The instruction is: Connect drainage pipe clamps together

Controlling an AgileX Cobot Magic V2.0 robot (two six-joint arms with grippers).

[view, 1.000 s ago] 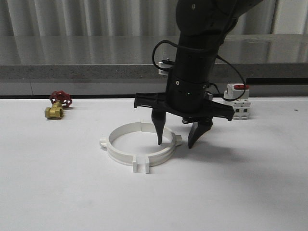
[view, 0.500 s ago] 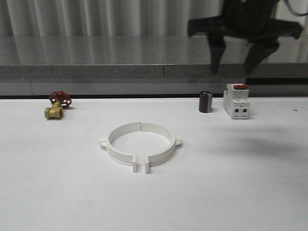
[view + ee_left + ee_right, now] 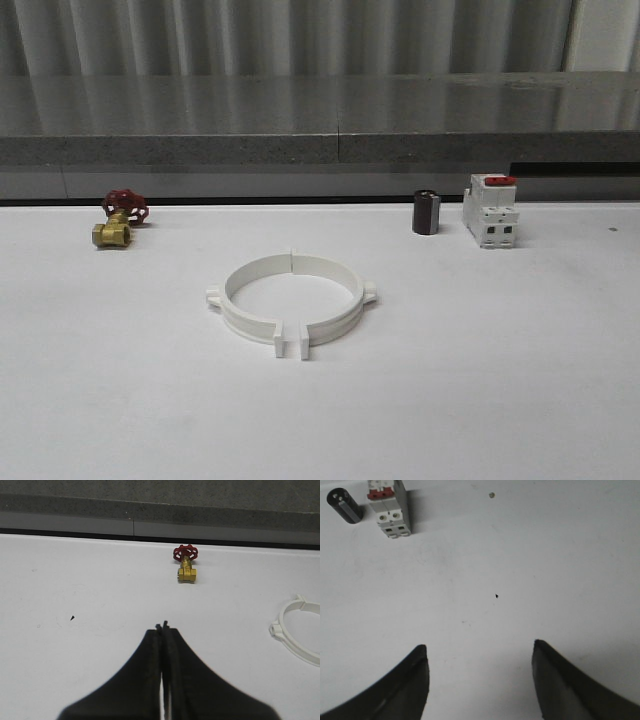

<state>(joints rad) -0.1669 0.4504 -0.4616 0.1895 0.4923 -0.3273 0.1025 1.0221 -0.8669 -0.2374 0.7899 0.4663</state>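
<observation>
The two white drainage pipe clamps [image 3: 291,303] lie on the white table as one ring. Their far tabs touch and their near tabs stand side by side with a narrow slit between them. A small lug sticks out on each side. Part of the ring [image 3: 300,636] also appears at the edge of the left wrist view. My left gripper [image 3: 163,626] is shut with nothing in it, above bare table. My right gripper [image 3: 479,651] is open and empty, its fingers wide apart over bare table, away from the ring.
A brass valve with a red handwheel [image 3: 119,220] sits at the back left, also seen in the left wrist view as the valve [image 3: 186,565]. A small black cylinder [image 3: 427,212] and a white breaker with a red top [image 3: 491,210] stand at the back right. A grey ledge [image 3: 320,130] runs behind the table.
The right arm, which stood with open fingers over the ring's right side a second ago, has lifted and left the front view. The ring lies where it was.
</observation>
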